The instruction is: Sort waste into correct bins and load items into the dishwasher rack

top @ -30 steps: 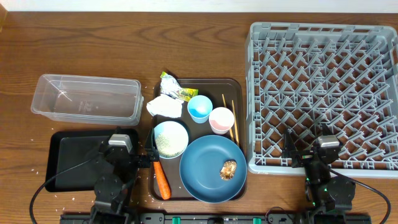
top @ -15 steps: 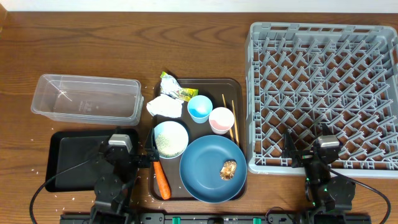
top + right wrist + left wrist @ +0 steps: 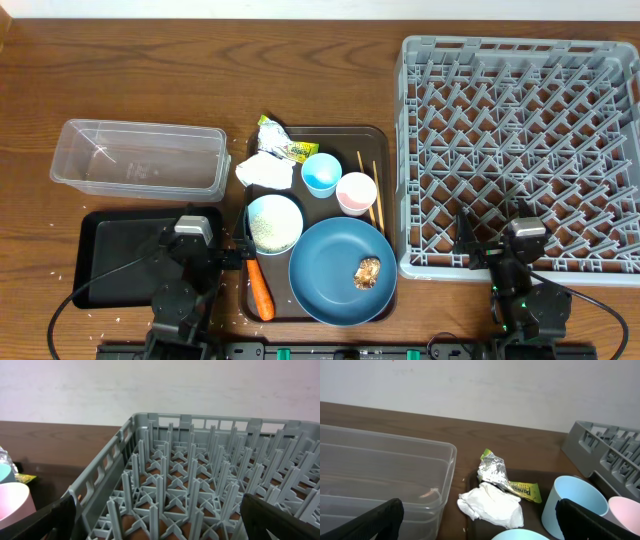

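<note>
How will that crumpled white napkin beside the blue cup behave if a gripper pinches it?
The crumpled white napkin looks like thin creased paper, so it is probably very light and floppy and would squash rather than resist. It seems to touch the yellow-green wrapper, so a push may drag that along.

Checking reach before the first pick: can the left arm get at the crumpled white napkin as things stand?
Probably yes. The open left gripper faces the crumpled white napkin, which lies uncovered. The white bowl sits partly between them, so the approach should pass over it.
</note>
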### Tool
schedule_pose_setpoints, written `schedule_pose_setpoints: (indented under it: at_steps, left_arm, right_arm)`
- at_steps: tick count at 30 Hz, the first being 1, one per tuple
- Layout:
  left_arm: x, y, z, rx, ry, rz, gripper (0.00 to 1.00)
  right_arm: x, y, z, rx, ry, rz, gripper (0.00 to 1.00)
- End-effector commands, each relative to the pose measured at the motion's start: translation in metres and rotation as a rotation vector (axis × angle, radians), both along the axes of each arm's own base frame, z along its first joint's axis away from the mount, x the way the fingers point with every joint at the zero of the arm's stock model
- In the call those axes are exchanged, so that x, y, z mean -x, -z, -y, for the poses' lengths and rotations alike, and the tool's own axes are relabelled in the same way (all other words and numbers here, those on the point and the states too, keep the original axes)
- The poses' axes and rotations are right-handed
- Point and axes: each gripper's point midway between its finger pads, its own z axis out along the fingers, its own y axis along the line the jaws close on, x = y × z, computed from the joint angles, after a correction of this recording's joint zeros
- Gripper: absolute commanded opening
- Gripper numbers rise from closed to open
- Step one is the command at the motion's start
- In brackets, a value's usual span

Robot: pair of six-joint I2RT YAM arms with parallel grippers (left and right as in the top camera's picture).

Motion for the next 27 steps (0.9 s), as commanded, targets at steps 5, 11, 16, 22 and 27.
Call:
schedule_pose_setpoints:
  at_steps: [5,11,16,22,27]
  left_arm:
    - [-0.001,0.017,-0.002,-0.007,-0.012,-0.036,0.98]
    - [-0.001,0.017,-0.002,-0.006,-0.012,-0.036,0.98]
    - [-0.001,0.016,-0.002,-0.005,-0.011,-0.033,0.98]
    - [-0.001,0.008,0.005,0.005,0.027,0.0,0.98]
    - [0.0,0.001,0.012,0.014,0.067,0.025,0.98]
  right_arm:
    - [0.0,0.0,0.0,0.007,-0.004,0.002,0.99]
    - [0.0,0.0,0.0,0.007,-0.004,0.002,0.99]
    - [0.0,0.0,0.0,0.007,-0.004,0.003,0.99]
    - [0.0,-0.001,-0.003,0.006,-0.019,0.009,0.99]
    - [0.0,-0.001,-0.003,0.006,-0.019,0.009,0.99]
